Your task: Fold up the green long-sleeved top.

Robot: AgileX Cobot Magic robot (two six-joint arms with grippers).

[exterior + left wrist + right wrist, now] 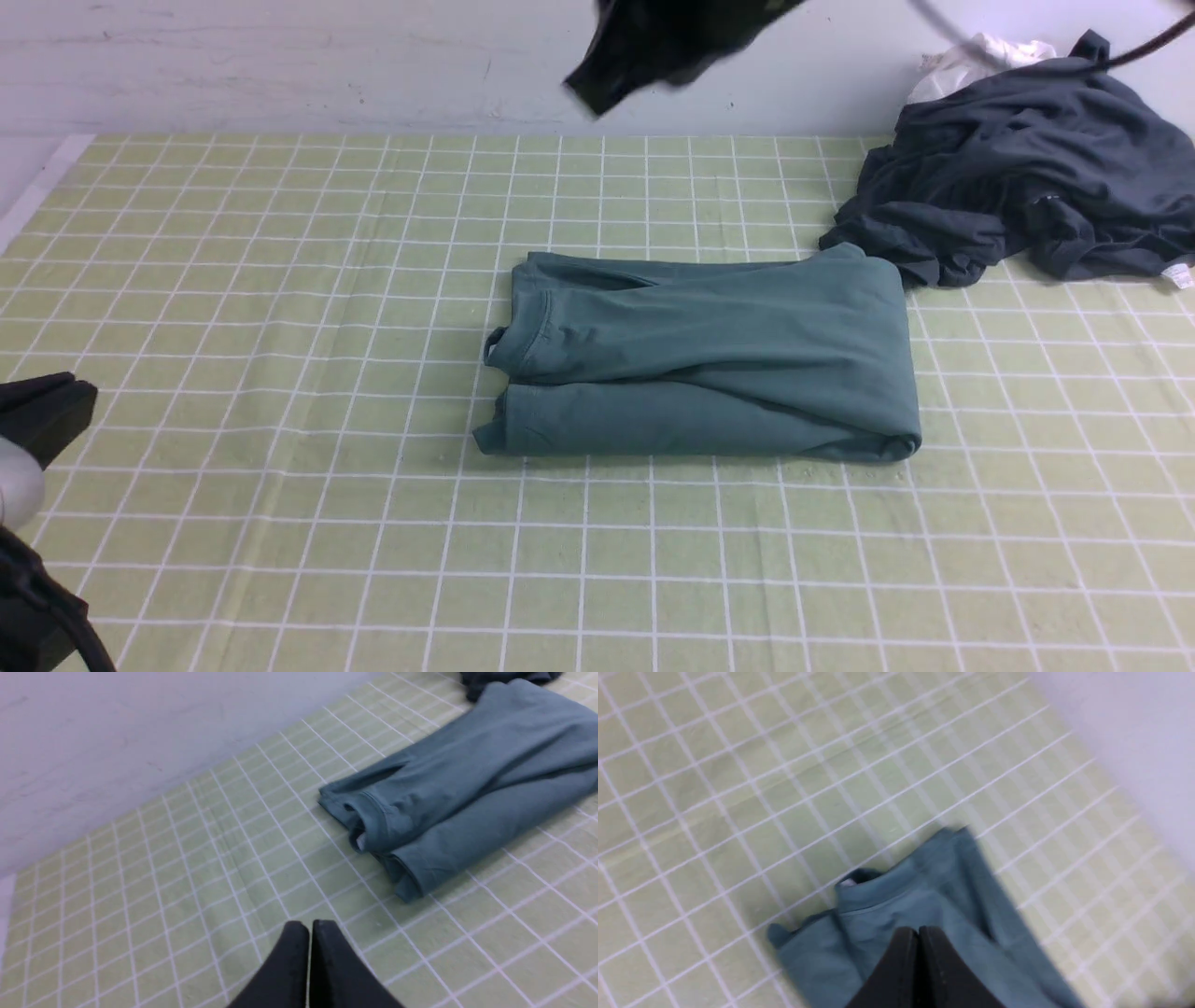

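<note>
About halfway back on the surface (280,523), somewhat right of its middle, lies the top (709,327), dull teal-green and folded into a flat, elongated bundle. Its long axis runs from left to right. The right end is broad and smooth, with rounded corners; the left end is divided into narrower, overlapping portions with bunched tips. One layer crosses the bundle obliquely, above a straighter strip along the near side.

The surface is pale green, ruled with a grid of white lines, and meets a white wall (280,65) at its far edge. Toward the far right corner, dark garments (1018,168) form a crumpled heap, the nearest part just beside the top's far right corner. A white item (990,65) shows behind the heap. A small white tag (1178,274) is visible at the heap's right side; any writing on it is too small to read.

The left gripper (310,926) has its jaws closed together, with nothing between them, and is apart from the top. The right gripper (918,931) is likewise closed and empty, raised above the surface; in the front view it appears blurred beyond the top.
</note>
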